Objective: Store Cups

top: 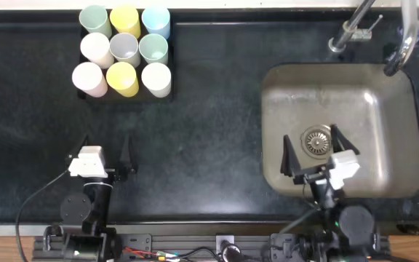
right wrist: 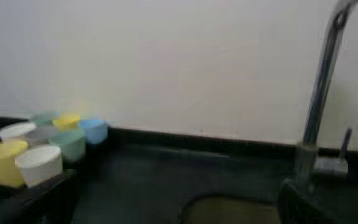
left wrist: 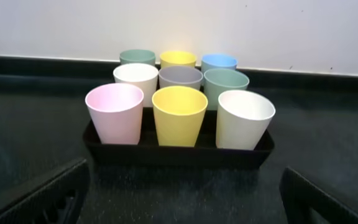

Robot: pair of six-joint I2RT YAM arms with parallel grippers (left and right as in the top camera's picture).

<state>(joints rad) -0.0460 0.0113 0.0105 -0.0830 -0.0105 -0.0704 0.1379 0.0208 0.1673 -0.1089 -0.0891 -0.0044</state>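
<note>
Cups (top: 124,49), nine upright in the tray (left wrist: 166,154) at the counter's (top: 209,131) back left, left gripper (top: 106,142) and right gripper (top: 310,135) both open and empty, so I'd pinch one front-row rim and lift straight up.

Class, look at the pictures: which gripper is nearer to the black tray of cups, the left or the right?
Left. The left gripper hangs just in front of the tray, facing it. The right gripper is far off to the side, over the sink.
</note>
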